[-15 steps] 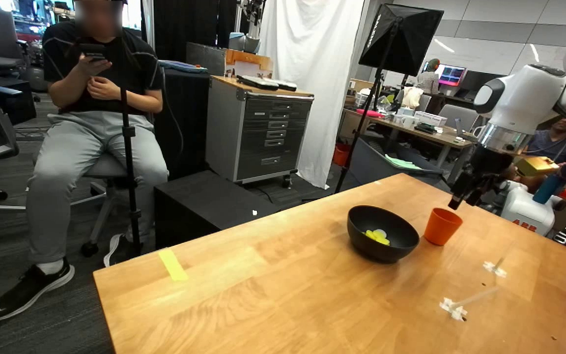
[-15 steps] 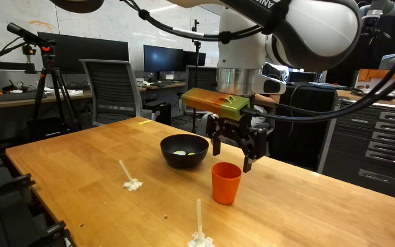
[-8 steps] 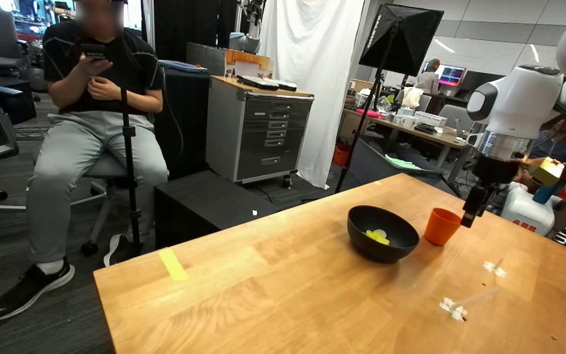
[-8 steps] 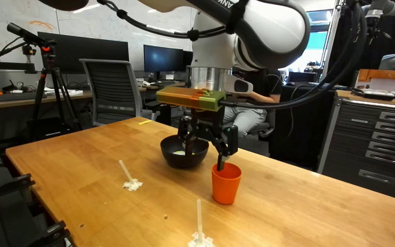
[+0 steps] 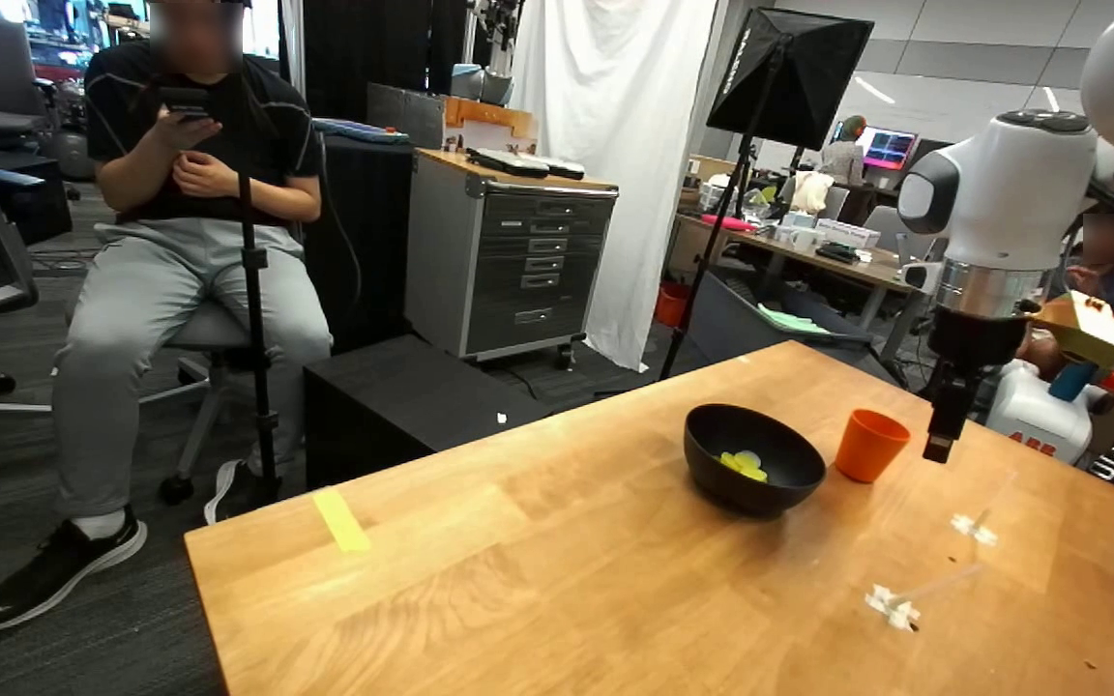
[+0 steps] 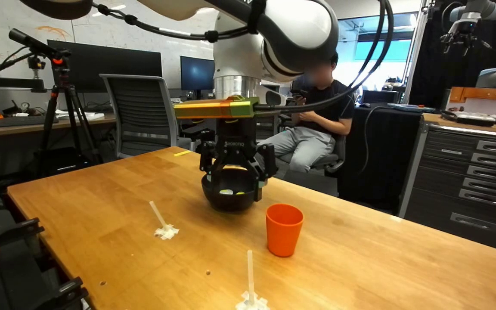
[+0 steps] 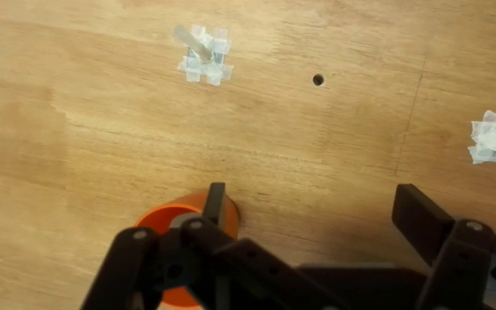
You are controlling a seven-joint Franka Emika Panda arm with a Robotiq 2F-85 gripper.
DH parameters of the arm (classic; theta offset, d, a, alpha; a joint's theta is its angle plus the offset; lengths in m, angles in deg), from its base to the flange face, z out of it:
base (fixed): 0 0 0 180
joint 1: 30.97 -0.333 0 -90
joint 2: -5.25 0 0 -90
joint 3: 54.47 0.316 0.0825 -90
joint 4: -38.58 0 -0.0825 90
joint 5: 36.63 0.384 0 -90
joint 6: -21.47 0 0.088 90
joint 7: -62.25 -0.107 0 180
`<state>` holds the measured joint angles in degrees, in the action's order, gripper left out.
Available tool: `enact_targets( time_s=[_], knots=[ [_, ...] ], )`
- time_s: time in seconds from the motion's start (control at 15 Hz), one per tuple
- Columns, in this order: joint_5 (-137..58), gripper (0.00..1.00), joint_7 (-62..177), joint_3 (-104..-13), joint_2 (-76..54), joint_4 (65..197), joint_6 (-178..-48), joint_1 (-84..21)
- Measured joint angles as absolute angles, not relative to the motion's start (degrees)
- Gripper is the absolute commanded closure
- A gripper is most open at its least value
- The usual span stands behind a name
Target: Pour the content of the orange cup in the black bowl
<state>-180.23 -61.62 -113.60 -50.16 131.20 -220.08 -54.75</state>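
Note:
The orange cup (image 5: 871, 447) stands upright on the table, close beside the black bowl (image 5: 743, 498); both also show in an exterior view, the cup (image 6: 283, 234) and the bowl (image 6: 226, 203). Several small yellow and whitish pieces (image 5: 745, 466) lie in the bowl. What is in the cup cannot be seen. My gripper (image 6: 237, 189) is open and empty above the table, off to one side of the cup, its fingers overlapping the bowl only in one exterior view. In the wrist view my gripper (image 7: 311, 193) has its left finger partly covering the cup (image 7: 159, 219); the bowl does not show.
Two short translucent rods stand taped to the wooden table (image 6: 114, 206), one (image 6: 159, 215) near the bowl and one (image 6: 250, 269) near the cup. A yellow tape strip (image 5: 339, 519) marks the far table end. A person (image 6: 312, 116) sits beyond the table.
My gripper has moved from near and above the cup to its side, leftward in an exterior view and rightward in an exterior view. It stays open. Cup and bowl have not moved.

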Motion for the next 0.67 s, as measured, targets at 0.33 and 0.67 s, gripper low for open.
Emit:
enact_targets(
  time_s=[0.33,0.67],
  knots=[
    [-180.23,0.0,-60.48,-117.2,-50.19,132.55,-220.08,-58.5],
    [-180.23,0.0,-60.22,-117.25,-50.19,132.99,-220.06,-58.48]
  ],
)
